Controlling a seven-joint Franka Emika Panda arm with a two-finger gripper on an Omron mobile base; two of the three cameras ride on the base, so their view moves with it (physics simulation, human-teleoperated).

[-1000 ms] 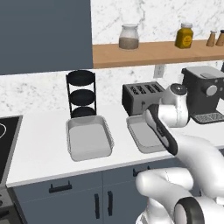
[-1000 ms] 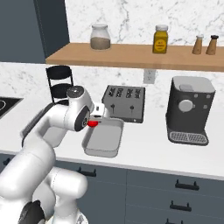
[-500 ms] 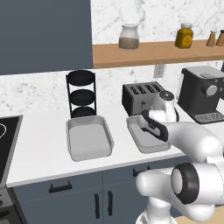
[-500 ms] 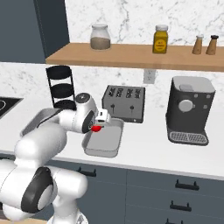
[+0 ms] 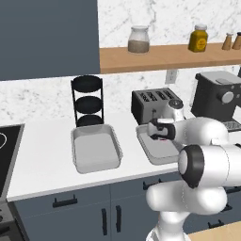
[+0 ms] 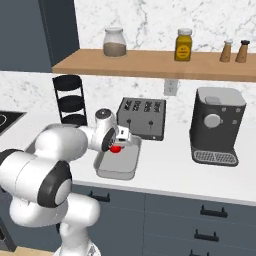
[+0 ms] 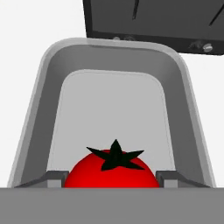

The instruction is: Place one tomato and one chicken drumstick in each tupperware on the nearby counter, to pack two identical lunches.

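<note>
My gripper [image 6: 119,145] is shut on a red tomato [image 6: 116,148] with a dark green stem. It holds the tomato low over the right tupperware [image 6: 120,171], a shallow light-grey tray in front of the toaster. In the hand view the tomato [image 7: 113,169] sits between the two fingertips [image 7: 54,178], with the tray's wall [image 7: 43,87] and bare floor beyond it. The gripper [image 5: 160,134] hangs above the right tupperware [image 5: 155,155]; the left tupperware [image 5: 75,153] lies with nothing in it. Both stand on the white counter [image 5: 42,160]. The chicken drumstick is out of view.
A dark slotted toaster [image 5: 153,103] stands just behind the right tray. A coffee machine [image 5: 216,96] is to its right and a black three-tier stand [image 5: 88,101] behind the left tray. A stove [image 5: 7,141] borders the counter's left end. A wooden shelf [image 5: 164,55] with jars runs overhead.
The arm has raised its elbow and carried the tomato a little further over the right tupperware, toward the toaster. The grip has stayed the same.
</note>
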